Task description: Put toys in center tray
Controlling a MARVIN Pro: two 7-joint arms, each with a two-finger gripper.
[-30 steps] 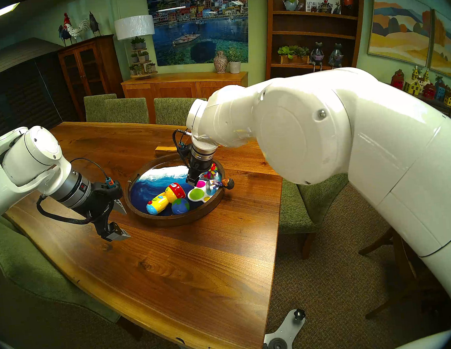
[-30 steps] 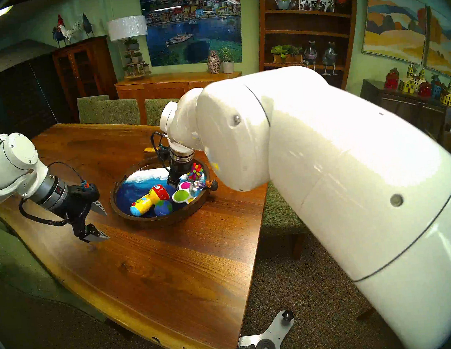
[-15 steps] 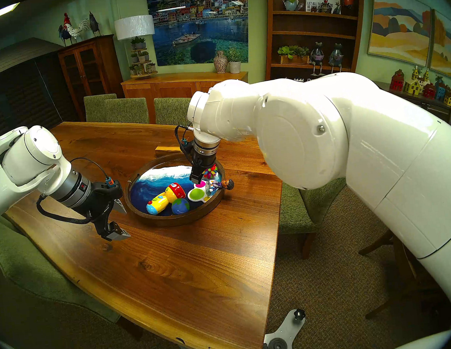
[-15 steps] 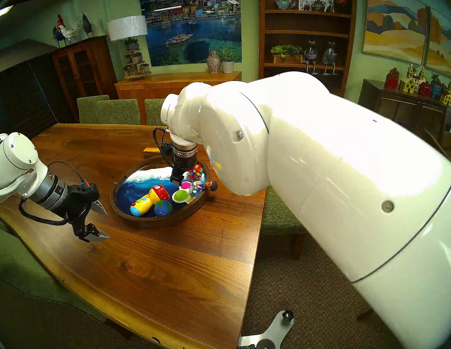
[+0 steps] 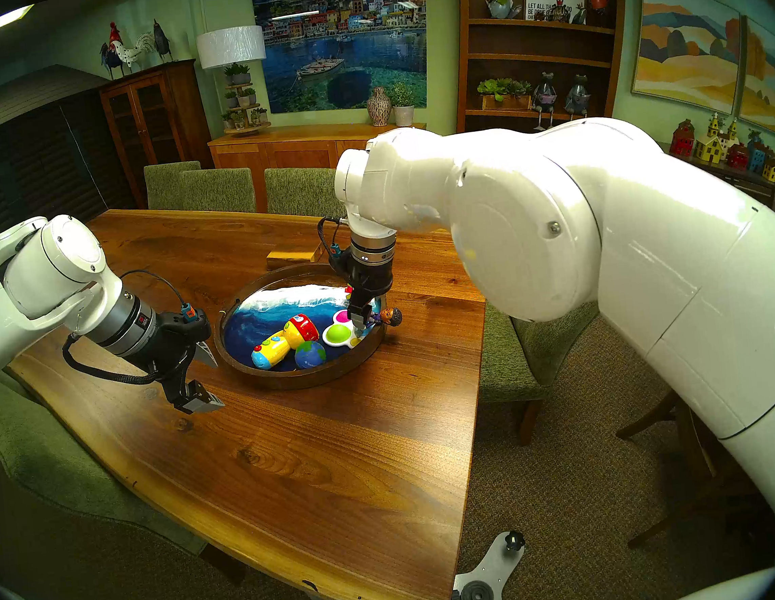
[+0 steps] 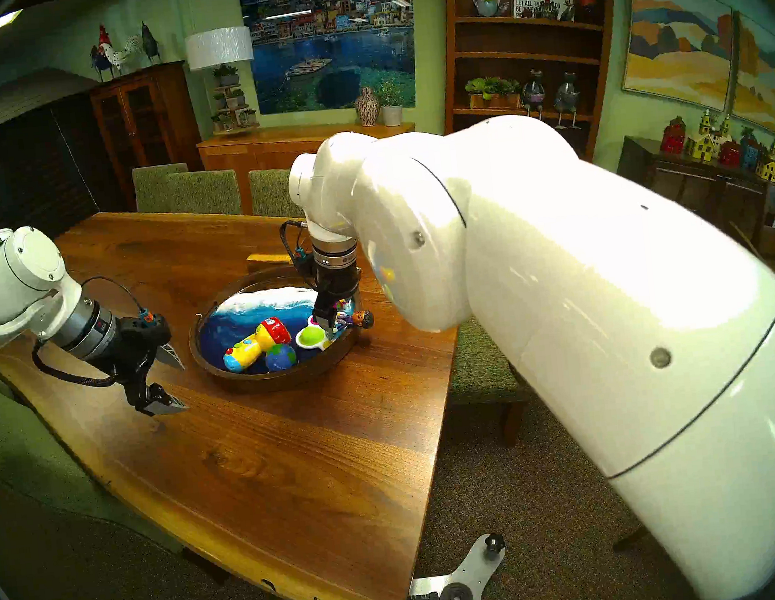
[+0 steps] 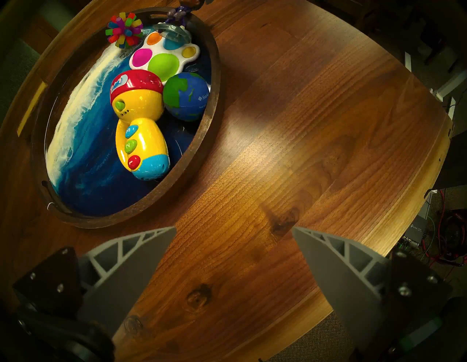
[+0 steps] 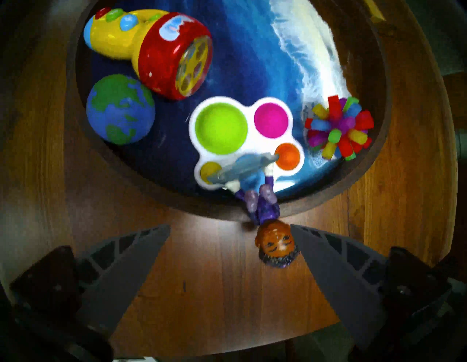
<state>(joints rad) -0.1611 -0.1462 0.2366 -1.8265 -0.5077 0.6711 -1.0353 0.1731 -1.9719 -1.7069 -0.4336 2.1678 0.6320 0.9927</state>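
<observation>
Now: table (image 5: 326, 463) under both arms. Center tray (image 5: 289, 381) right of left gripper (image 7: 233, 255), jaws wide, empty. Right gripper (image 8: 230, 252) spread wide, empty, above tray's right rim. Ahead of it in tray: flashlight (image 8: 149, 48), globe ball (image 8: 120, 110), popper (image 8: 240, 131), spiky ball (image 8: 338, 127). Figurine (image 8: 267, 222) draped over rim, head just beside one right finger.

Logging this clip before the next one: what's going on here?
A two-armed robot is putting toys into a round tray. Flashlight, globe ball, popper and spiky ball lie inside; the figurine hangs over the rim. The right gripper, open and empty, hovers above it. The left gripper waits open.
</observation>
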